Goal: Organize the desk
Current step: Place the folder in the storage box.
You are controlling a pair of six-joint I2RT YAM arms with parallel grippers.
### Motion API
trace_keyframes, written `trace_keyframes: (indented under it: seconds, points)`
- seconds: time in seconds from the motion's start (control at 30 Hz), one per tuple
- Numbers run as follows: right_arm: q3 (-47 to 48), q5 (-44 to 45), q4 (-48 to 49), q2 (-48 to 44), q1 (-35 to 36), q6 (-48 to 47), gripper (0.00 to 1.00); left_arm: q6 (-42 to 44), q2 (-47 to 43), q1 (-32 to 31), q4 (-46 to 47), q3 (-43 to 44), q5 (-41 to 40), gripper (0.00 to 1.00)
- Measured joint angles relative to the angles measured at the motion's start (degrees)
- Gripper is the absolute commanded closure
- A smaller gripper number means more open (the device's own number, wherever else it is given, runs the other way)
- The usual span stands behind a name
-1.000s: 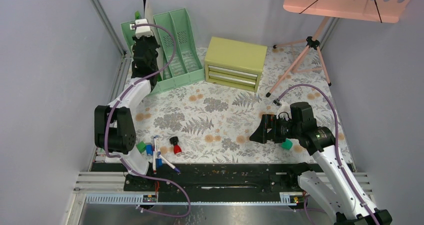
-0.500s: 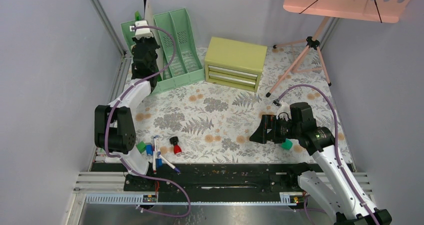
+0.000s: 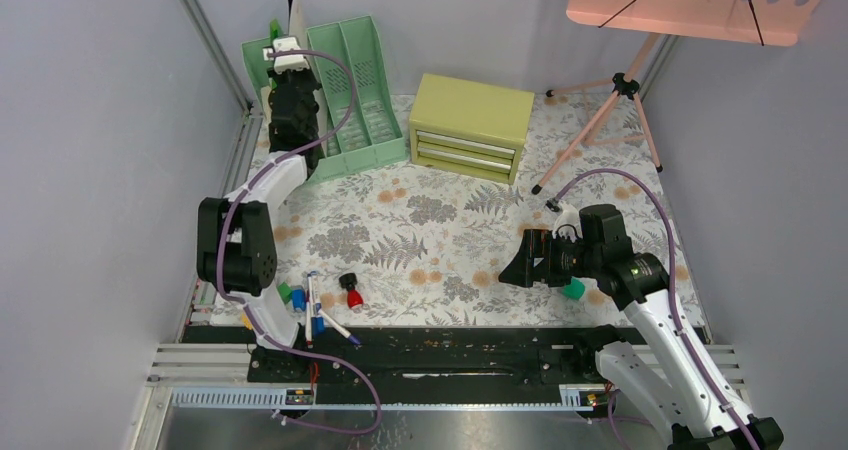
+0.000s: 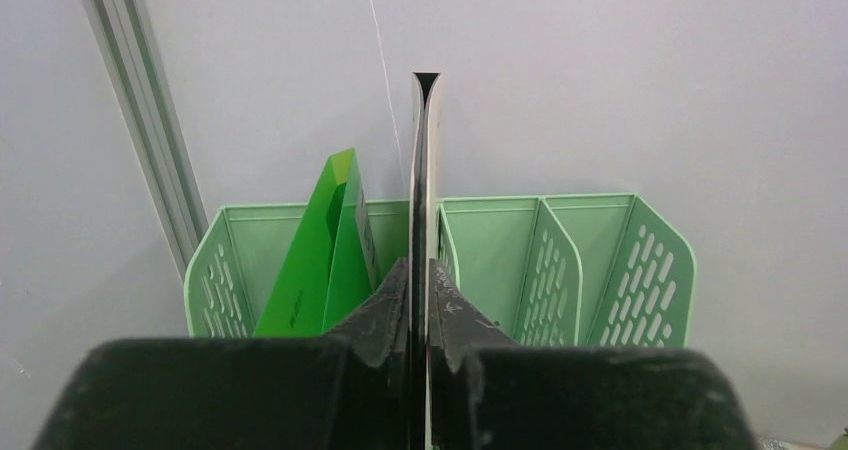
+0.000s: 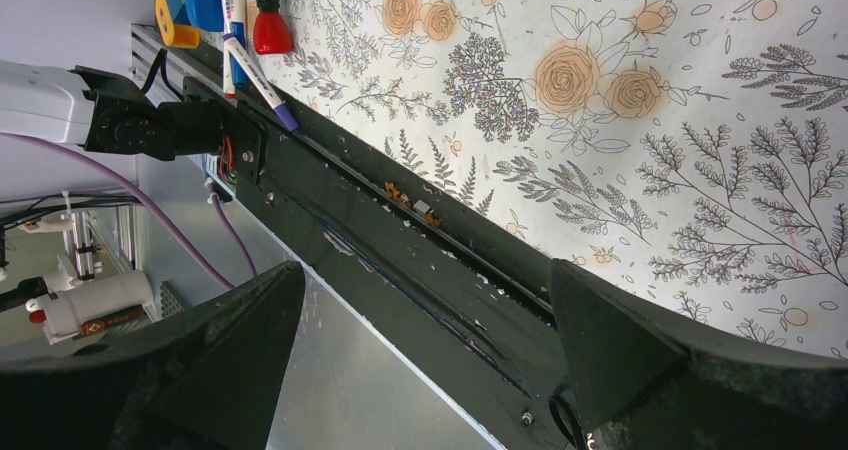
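Top external view: the desk (image 3: 440, 232), covered in a fern and flower print, is seen filling the middle of the cell. A green file rack (image 3: 362, 90) is set at its far left corner, with a yellow-green drawer chest (image 3: 470, 126) just beside it to the right. The left gripper (image 3: 289, 75) is raised over the left part of the rack. The right gripper (image 3: 524, 260) is held low over the near right part of the desk, with a small green block (image 3: 573, 290) close behind it. Pens (image 3: 315, 310) and a red-capped piece (image 3: 352, 293) are gathered at the near left edge. A pink music stand (image 3: 690, 0) is seen at the far right.

Left wrist view: a thin flat sheet (image 4: 421, 170) is pinched edge-on and upright between the nearly closed fingers. It is lined up with a divider of the rack; which compartment it is meant to sit in cannot be told. A bright green folder (image 4: 320, 260) is leaned in a compartment to its left.

Right wrist view: the fingers are spread wide, and nothing is held between them. The desk's near edge and a black rail (image 5: 400, 260) are seen beyond, with the pens and a blue block (image 5: 203, 5) at the upper left.
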Motion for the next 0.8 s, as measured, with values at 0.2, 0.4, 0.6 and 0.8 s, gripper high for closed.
trace_keyframes:
  seconds: [0.2, 0.4, 0.6, 0.8]
  points:
    - [0.00, 0.00, -0.02, 0.02, 0.00, 0.00, 0.00, 1.05, 1.77, -0.02, 3.32, 0.04, -1.25, 1.00]
    - [0.00, -0.02, -0.02, 0.00, 0.00, 0.00, 0.01, 2.14, 2.67, -0.13, 6.67, -1.33, -1.73, 1.00]
    - [0.00, -0.04, -0.02, -0.11, 0.00, -0.02, 0.00, 3.02, 2.67, 0.07, 9.92, -3.02, -3.69, 0.92]
    - [-0.04, -0.07, -0.02, -0.09, 0.00, 0.00, 0.01, 3.26, 2.64, 0.09, 8.81, -3.69, -6.80, 0.39]
